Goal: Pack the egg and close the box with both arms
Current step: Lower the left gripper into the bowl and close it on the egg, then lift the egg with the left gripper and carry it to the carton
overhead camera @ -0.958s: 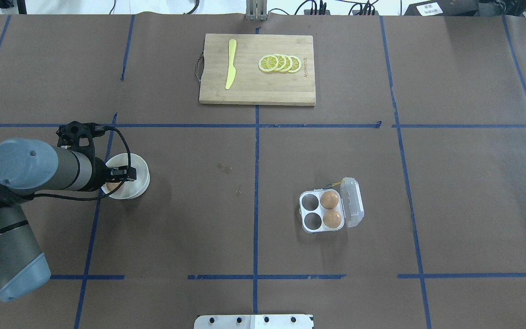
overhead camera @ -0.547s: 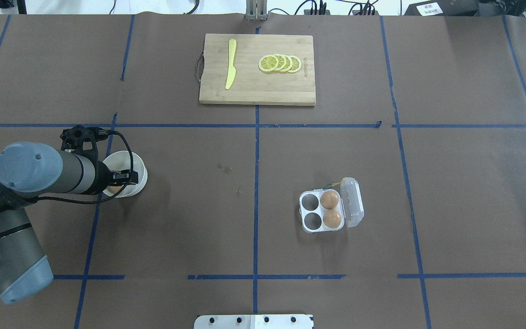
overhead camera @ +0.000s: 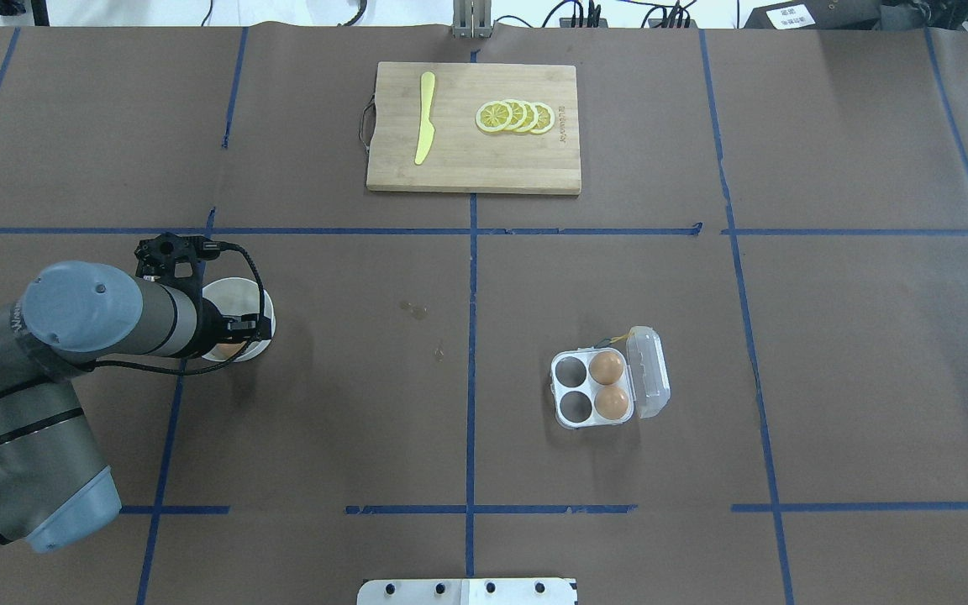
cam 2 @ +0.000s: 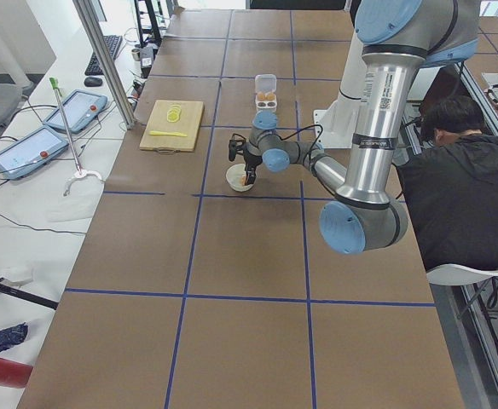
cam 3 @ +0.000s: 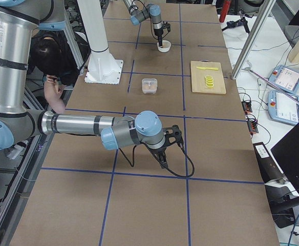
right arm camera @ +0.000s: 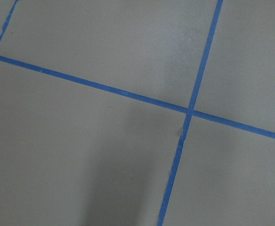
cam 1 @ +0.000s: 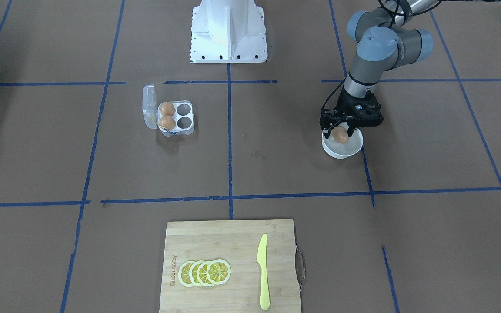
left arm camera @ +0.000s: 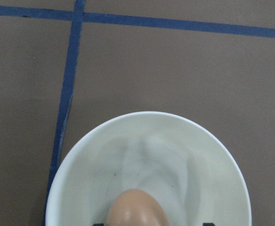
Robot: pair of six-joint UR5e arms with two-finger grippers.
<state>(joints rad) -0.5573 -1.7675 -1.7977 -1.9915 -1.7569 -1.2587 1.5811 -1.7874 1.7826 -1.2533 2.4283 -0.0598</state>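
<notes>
From across the bench (cam 1: 276, 174), the left fingers (cam 1: 350, 128) are part open around the egg (cam 1: 340, 135), which rests in the white bowl (cam 1: 342, 152). It looks set on the bowl's floor. The box (cam 1: 184, 123) sits well apart with its lid open, two other eggs (cam 1: 167, 108) in the cups beside the lid and two cups free.

From overhead, the left arm has shifted a little toward the box (overhead camera: 571, 370) over the last second. The egg (overhead camera: 232, 346) rests in the bowl near its robot-side edge. I take that as the hand still moving, with the egg not held. The wrist hides the fingers and most of the egg here.

In the left side view the egg is only a speck under the wrist.

In the right side view the right fingers (cam 3: 162, 160) hang well above bare bench, far from the box. Whether they are open or closed I cannot tell from there.

The left wrist camera cuts the egg (left arm camera: 137, 209) off at the bottom edge. The fingers show as two black slivers beside it, with the rest of the bowl (left arm camera: 175, 155) bare.

The right wrist camera shows only bench and blue tape (right arm camera: 128, 93).
</notes>
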